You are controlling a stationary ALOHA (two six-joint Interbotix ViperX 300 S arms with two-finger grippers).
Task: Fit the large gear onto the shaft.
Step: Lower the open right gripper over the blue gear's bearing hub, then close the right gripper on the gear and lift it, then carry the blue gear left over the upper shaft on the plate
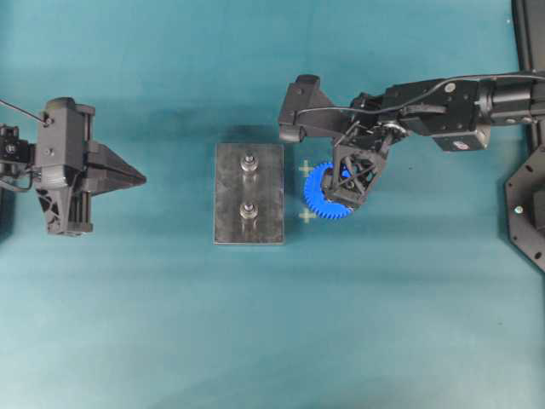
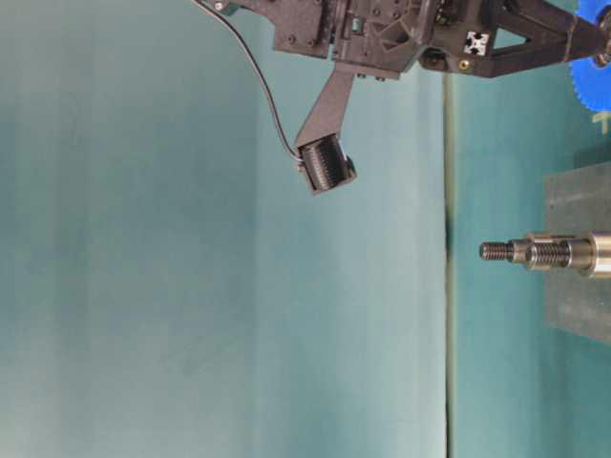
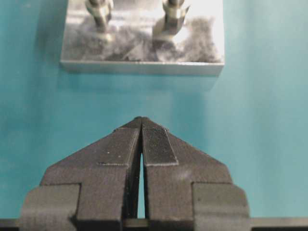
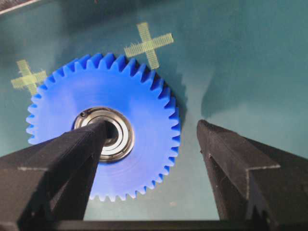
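Note:
The large gear (image 1: 324, 203), bright blue with a silver bearing hub (image 4: 115, 139), lies flat on the teal table just right of the grey plate (image 1: 230, 196). Two alike shafts (image 1: 249, 162) (image 1: 249, 210) stand upright on the plate. My right gripper (image 1: 351, 186) hangs over the gear and is open. In the right wrist view the right gripper (image 4: 151, 126) has one fingertip (image 4: 94, 132) over the hub and the other outside the toothed rim. My left gripper (image 1: 143, 179) is shut and empty, well left of the plate. In the left wrist view the left gripper (image 3: 141, 120) points at the plate (image 3: 144, 67).
Two pale tape crosses (image 1: 306, 168) (image 1: 306, 216) mark the table beside the gear. A black frame (image 1: 528, 204) stands at the right edge. The table-level view shows a shaft (image 2: 544, 253) from the side, with the right arm (image 2: 401, 38) above it.

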